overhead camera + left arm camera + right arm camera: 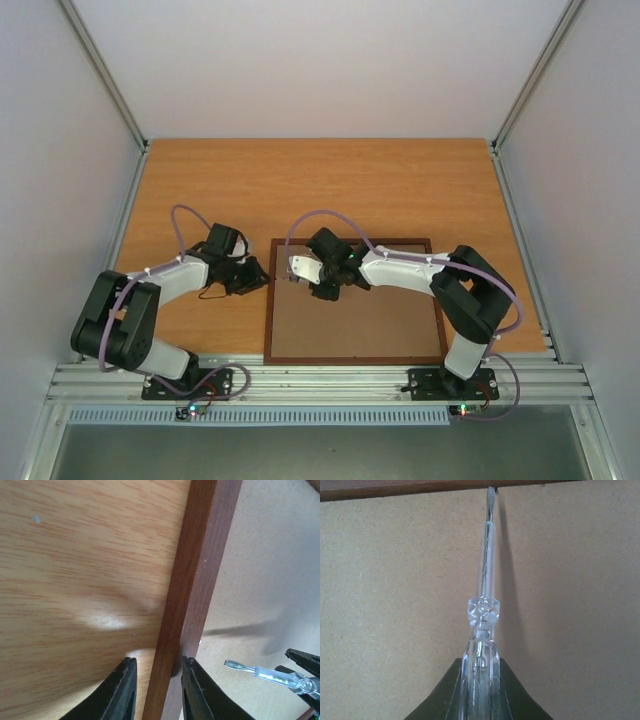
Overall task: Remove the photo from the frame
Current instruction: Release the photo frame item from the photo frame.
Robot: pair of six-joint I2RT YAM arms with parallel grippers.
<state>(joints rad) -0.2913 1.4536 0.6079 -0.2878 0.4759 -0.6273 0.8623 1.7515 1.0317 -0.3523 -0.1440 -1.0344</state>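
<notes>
Top view alone shows the whole frame [350,243]: it lies back-up on the wood-grain table [400,190], near the front edge before the right arm. It's a thin red-brown rectangle round a flat tan backing board [355,320]. Photo is hidden in every view, only the back shows. Left wrist view alone shows the left gripper [159,661] partly open and not clamped. Its black fingers [122,692] sit astride the frame's left rail, board-side finger touching wood, a sliver of table between rail and the other. Rail is smooth, satin, square-edged. Right wrist view: right gripper [480,670] closed on a screwdriver [487,580] with clear plastic handle and slim metal shaft, flat tip at the board-rail seam. Board is matte, fibrous, speckled
</notes>
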